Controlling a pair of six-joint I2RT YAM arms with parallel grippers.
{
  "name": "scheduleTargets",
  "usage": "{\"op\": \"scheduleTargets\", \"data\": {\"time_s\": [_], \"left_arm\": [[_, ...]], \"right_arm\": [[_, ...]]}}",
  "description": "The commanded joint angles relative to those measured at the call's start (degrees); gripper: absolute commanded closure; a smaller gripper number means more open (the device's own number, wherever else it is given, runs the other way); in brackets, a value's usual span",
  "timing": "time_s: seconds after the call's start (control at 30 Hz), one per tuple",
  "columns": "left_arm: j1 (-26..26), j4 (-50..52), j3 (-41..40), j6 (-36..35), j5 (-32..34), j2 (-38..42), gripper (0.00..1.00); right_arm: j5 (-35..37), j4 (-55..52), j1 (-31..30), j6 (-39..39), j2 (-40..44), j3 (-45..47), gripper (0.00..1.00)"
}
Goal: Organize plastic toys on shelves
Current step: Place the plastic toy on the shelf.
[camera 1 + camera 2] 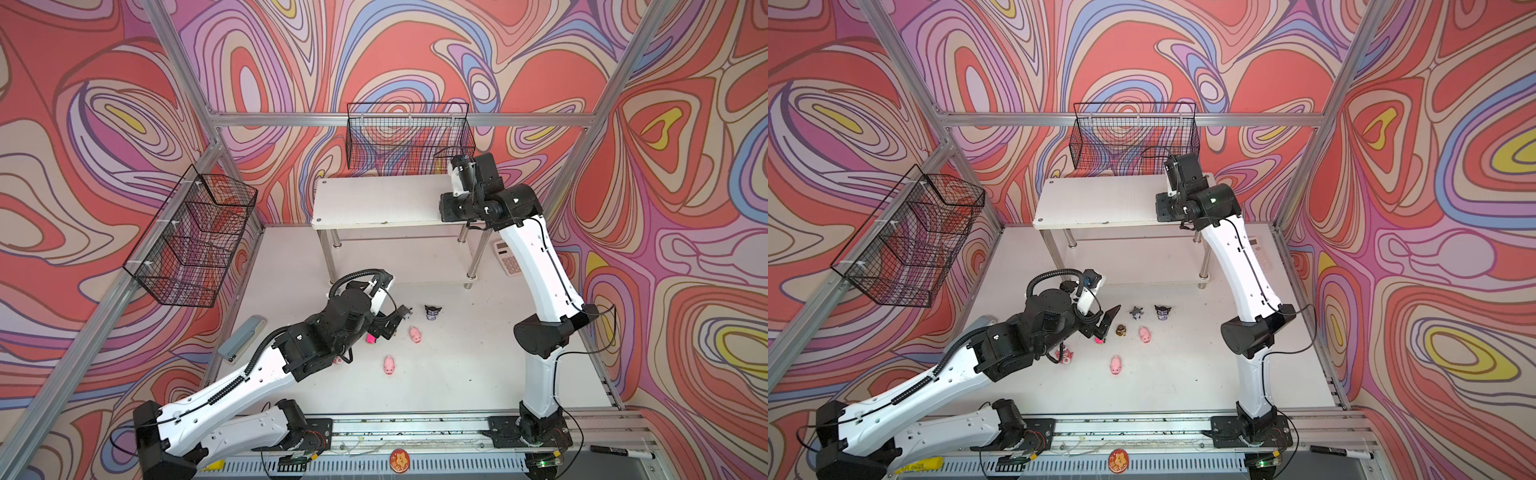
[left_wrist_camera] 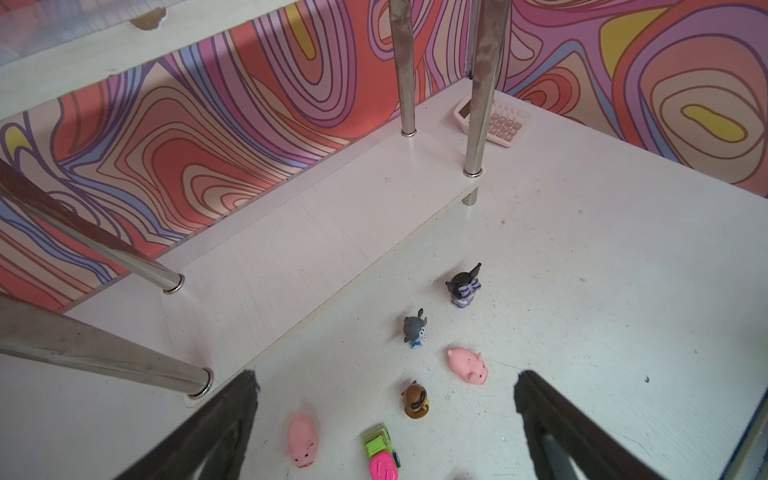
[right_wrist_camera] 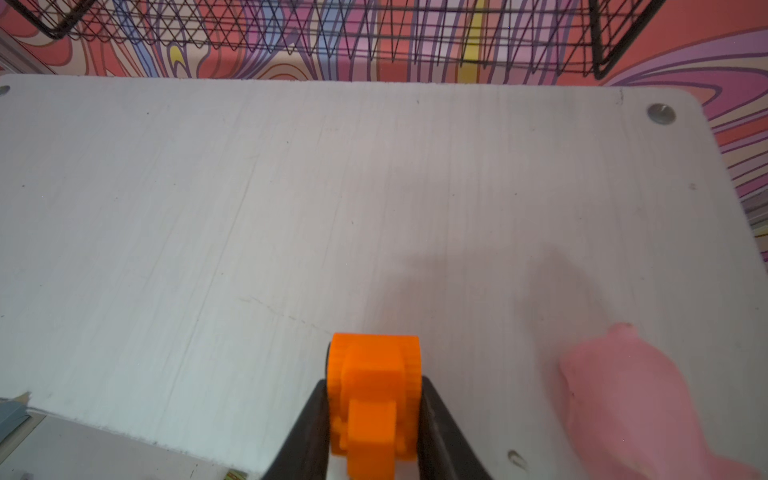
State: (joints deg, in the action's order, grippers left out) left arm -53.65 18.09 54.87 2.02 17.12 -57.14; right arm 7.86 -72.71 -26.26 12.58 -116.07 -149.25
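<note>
**Right wrist view: orange car held at the top shelf, release pending**

Right wrist view. The right gripper [image 3: 372, 386] is narrow, with its jaws pressed on both flanks of the orange car [image 3: 374, 357]. The car's long axis runs in line with the fingers and points toward the wire basket [image 3: 332, 37]. The car sits low over the top shelf board [image 3: 249, 187], near its front edge; I cannot tell whether it touches. One blurred pink toy [image 3: 623, 399] lies on the board just beside it.

Left wrist view. The left gripper [image 2: 386, 374] is spread wide and empty. On the table [image 2: 582, 291] ahead of it:
- pink pigs [image 2: 467, 365], [image 2: 301, 440]: two
- figurines, three: brown figurine [image 2: 415, 400], grey figurine [image 2: 414, 328], dark horned figurine [image 2: 464, 284]
- pink-green car [image 2: 380, 453]: one

The brown figurine stands between the finger lines. The lower shelf board [image 2: 291, 249] lies just beyond the toys.

In a top view, a further pink figure [image 1: 1065, 356] shows, half hidden beside the left arm.

Tally: two cars, two certain pigs, three figurines, two unnamed pink toys.

Judgement: the left arm is nearer the table toys, and the right gripper need only open.
</note>
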Motion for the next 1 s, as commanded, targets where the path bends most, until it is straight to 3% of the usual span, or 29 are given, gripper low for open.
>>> {"op": "scheduleTargets", "data": {"time_s": [0.0, 0.43, 0.97], "left_arm": [[-0.1, -0.3, 1.0, -0.9, 1.3, 0.3, 0.00], [-0.2, -0.7, 0.9, -1.2, 1.9, 0.3, 0.00], [-0.1, 0.1, 0.2, -0.2, 2.8, 1.9, 0.00]], "right_arm": [[0.0, 0.0, 0.3, 0.2, -1.3, 0.3, 0.61], [0.1, 0.7, 0.3, 0.9, -0.6, -0.3, 0.49], [1.4, 0.8, 0.3, 2.5, -0.6, 0.6, 0.56]]}}
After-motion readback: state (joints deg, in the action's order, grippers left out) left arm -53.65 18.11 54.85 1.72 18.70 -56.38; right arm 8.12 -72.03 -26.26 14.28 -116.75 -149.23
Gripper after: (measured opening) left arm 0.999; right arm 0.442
